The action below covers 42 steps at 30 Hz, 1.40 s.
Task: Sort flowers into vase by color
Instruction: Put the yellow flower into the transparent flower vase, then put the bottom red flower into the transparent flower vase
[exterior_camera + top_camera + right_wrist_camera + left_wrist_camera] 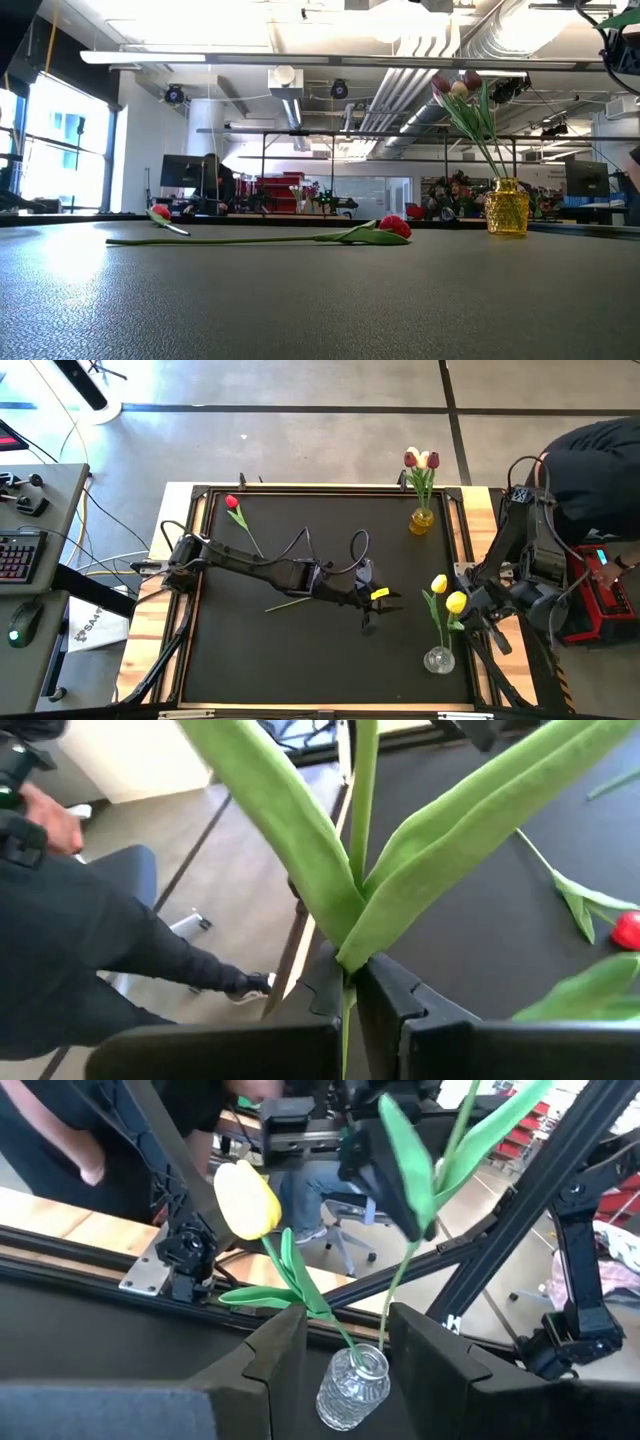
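A clear glass vase (438, 658) stands near the table's front right with two yellow tulips (438, 582) in it. My right gripper (468, 606) is shut on the stem of one of them (457, 601). My left gripper (385, 600) hovers open at mid-table, pointing toward this vase (352, 1385), apart from it. An amber vase (422, 520) at the far right holds two dark red tulips and a cream one (422, 459). One red tulip (232, 502) lies flat at the far left. Another (395, 228) lies at mid-table, its stem (290, 603) showing beside my left arm. My right gripper pinches the yellow tulip's green stem (345, 948) between its two fingers, right where the long leaves branch off. The fingers come from the table's right side, slanting down, across the stem. The tulip stands nearly upright, its lower end inside the clear vase (375, 1360).
A person in dark clothes (600, 460) stands just beyond the table's right edge, behind my right arm. A raised black frame (330, 488) runs around the black table top. Cables (300, 545) trail over my left arm.
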Tool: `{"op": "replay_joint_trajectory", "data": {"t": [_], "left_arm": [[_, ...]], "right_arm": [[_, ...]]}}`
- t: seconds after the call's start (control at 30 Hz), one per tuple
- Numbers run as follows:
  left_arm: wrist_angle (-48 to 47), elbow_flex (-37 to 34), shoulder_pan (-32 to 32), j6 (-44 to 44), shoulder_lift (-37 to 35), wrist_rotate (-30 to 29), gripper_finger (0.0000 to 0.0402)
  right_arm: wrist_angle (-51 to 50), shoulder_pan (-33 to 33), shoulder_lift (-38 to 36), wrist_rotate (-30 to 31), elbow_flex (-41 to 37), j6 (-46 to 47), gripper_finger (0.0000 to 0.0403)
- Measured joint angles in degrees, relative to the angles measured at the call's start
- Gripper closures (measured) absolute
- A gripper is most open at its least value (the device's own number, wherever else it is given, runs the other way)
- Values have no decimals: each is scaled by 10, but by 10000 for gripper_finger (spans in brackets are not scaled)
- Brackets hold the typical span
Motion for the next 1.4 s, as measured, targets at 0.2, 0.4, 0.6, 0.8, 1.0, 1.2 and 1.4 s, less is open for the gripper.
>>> {"op": "replay_joint_trajectory", "data": {"t": [0.2, 0.4, 0.6, 0.8, 1.0, 1.2, 1.4], "left_arm": [[0, 0, 0, -1, 0, -2, 271], [0, 0, -1, -1, 0, -13, 271], [0, 0, -2, -1, 0, -14, 271], [0, 0, -2, -1, 0, -14, 271], [0, 0, -1, -1, 2, -14, 271], [9, 0, 0, -31, 22, -14, 271], [10, -1, -2, -46, 48, -7, 271]], "right_arm": [[15, 0, 0, 1, 0, -24, 403], [-2, 0, 36, 3, 0, -24, 403], [-6, 0, 73, 0, 0, -5, 402], [-16, 0, 84, -52, 0, 96, 364], [-40, 0, 84, -121, 0, 208, 275], [-46, 0, 79, -187, 0, 338, 217], [-5, 0, 78, -274, 0, 407, 210]]}}
